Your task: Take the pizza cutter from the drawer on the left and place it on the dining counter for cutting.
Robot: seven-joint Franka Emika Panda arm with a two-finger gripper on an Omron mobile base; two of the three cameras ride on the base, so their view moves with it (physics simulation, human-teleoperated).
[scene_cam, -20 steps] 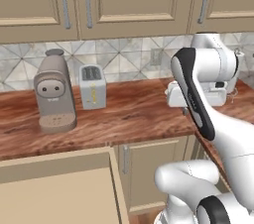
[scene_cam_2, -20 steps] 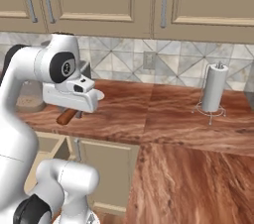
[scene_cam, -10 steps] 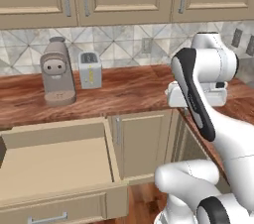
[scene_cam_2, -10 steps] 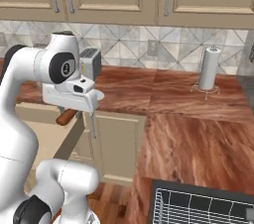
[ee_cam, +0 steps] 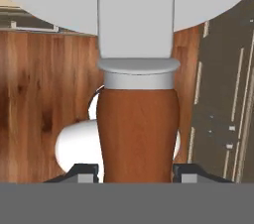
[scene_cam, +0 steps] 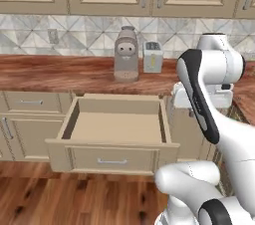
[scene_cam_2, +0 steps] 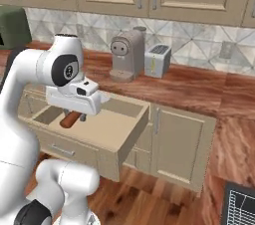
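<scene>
My gripper [scene_cam_2: 74,116] is shut on the pizza cutter [scene_cam_2: 68,119], whose reddish-brown handle sticks out below the white hand, in front of the open drawer [scene_cam_2: 107,142]. In the hand view the handle [ee_cam: 137,129] fills the gap between my dark fingertips [ee_cam: 83,170], and the pale metal end [ee_cam: 136,15] points away over the wooden floor. From the left base view the drawer [scene_cam: 114,128] stands pulled out, showing its tan inside, and my forearm hides part of the hand. The dining counter is out of view.
A coffee machine [scene_cam: 126,55] and a toaster [scene_cam: 153,56] stand on the wood-grain worktop [scene_cam: 55,74] behind the drawer. The worktop turns a corner at the right [scene_cam_2: 234,134]. A dark wire-grid object [scene_cam_2: 240,204] sits at the lower right. Wooden floor lies below.
The whole picture has shifted in both base views, so the base has moved; the open drawer now lies fully in view. The gripper still holds the pizza cutter the same way.
</scene>
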